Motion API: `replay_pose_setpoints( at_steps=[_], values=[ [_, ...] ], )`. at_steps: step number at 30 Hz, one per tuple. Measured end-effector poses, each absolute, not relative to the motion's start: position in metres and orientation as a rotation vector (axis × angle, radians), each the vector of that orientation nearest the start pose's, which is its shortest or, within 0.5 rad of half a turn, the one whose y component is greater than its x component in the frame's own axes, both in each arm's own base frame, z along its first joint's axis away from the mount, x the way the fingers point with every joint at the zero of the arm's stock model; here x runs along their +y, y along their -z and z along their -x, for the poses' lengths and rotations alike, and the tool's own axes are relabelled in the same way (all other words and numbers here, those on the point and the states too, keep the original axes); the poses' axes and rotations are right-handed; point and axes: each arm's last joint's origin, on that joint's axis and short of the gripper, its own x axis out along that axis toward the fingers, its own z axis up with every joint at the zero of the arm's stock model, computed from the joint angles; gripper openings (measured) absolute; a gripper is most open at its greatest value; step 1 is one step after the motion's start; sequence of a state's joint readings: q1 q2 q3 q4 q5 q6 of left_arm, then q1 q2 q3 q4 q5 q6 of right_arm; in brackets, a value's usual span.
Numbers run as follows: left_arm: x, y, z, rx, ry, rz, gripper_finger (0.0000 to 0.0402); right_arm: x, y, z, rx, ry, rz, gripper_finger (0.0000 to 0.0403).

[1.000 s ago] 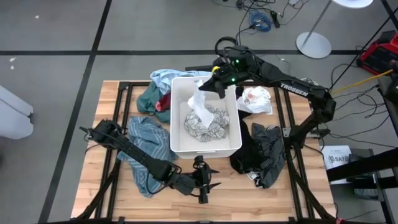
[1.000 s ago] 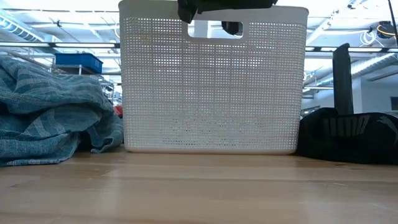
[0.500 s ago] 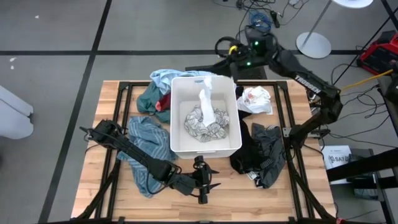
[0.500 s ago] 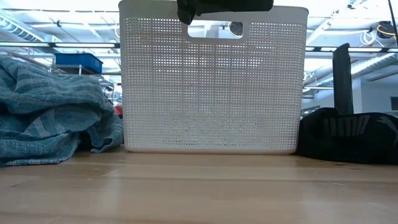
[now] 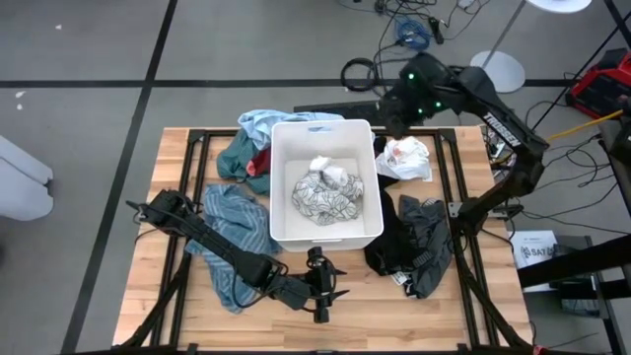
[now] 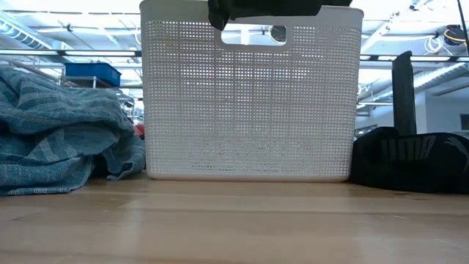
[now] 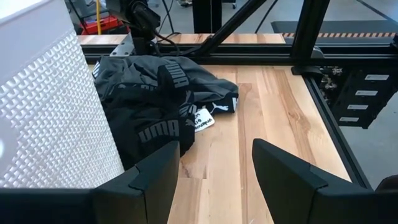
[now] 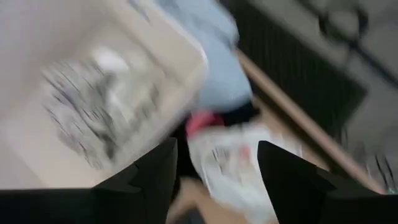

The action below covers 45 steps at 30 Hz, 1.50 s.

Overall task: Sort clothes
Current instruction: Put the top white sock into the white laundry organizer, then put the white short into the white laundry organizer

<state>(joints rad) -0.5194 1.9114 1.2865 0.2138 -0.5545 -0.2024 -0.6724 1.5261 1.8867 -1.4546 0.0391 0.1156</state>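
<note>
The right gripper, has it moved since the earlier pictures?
Yes. The right gripper was over the white bin's far edge; now it is outside it, beyond the far right corner, open and empty. The white cloth it held lies in the bin.

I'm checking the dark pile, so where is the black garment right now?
In the high view the black garment lies on the table's right side, touching the white bin on its right, below the white printed garment.

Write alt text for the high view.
A white rectangular plastic bin mid-table holds a white-grey patterned garment. The right gripper, open and empty, hangs past the table's far edge; the left gripper hovers open near the front edge.
</note>
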Motion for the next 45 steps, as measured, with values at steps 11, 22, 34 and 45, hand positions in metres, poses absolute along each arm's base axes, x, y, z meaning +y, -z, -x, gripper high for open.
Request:
replay_pose_setpoints(
  at_steps=[11, 22, 34, 45],
  values=[
    [-0.199, -0.221, -0.378, 0.348, -0.071, -0.009, 0.0212, -0.182, -0.34, -0.174, 1.153, 0.813, -0.573, 0.021],
    [-0.198, -0.22, -0.377, 0.359, -0.072, -0.015, 0.0212, -0.202, -0.255, -0.164, 1.029, 0.975, -0.711, 0.021],
    [-0.197, -0.219, -0.378, 0.362, -0.08, 0.007, 0.0212, -0.212, -0.228, -0.158, 0.918, 1.137, -0.704, 0.021],
    [-0.194, -0.218, -0.378, 0.38, -0.093, -0.005, 0.0212, -0.223, -0.198, -0.161, 1.033, 1.135, -0.727, 0.0191]
  ],
)
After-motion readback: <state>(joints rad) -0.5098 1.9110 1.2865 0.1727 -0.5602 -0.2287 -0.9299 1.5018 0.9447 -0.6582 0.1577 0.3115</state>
